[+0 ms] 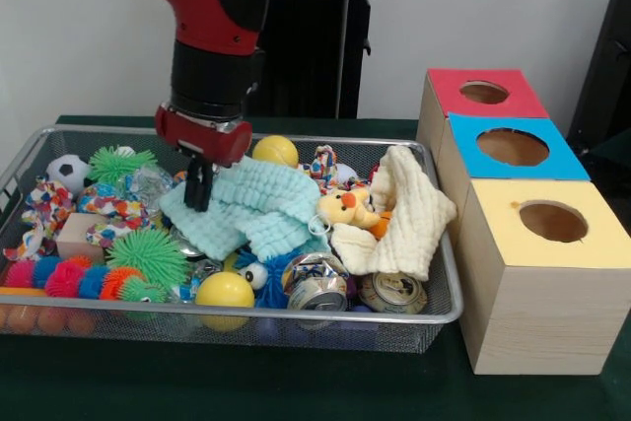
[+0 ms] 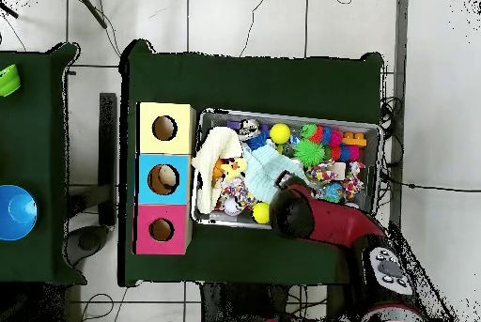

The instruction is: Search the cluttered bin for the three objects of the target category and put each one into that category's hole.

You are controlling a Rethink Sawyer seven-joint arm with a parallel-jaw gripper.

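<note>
Gripper (image 1: 198, 187) is down inside the wire bin (image 1: 449, 288), sitting at the left edge of the light blue cloth (image 1: 258, 206). Fingers look close together and dark against the cloth, but can't tell whether they actually pinch it or just touch the top. In the overhead view the arm covers the gripper, so no help there.

Relative to the blue cloth, front view:
- cream cloth (image 1: 406, 219) just to its right, draped toward the bin's right wall
- yellow duck toy (image 1: 347, 209) between the two cloths, touching both
- yellow ball (image 1: 275, 151) behind it, near the back rim
- second yellow ball (image 1: 224, 291) in front of it, at the front wall
- two crushed cans (image 1: 315, 283) in front and to the right, side by side
- green spiky balls: one (image 1: 148, 255) in front-left, one (image 1: 119, 165) behind-left
- small football (image 1: 67, 173) far left, back corner
- knotted rope toy (image 1: 41, 212) far left
- wooden block (image 1: 79, 236) left, next to the rope toy

Three boxes with holes stand in a row outside the bin's right wall: red box (image 1: 483, 94) farthest back, blue box (image 1: 513, 148) in the middle, yellow box (image 1: 552, 224) nearest. The overhead view shows something light inside the blue box's hole; can't tell what.
</note>
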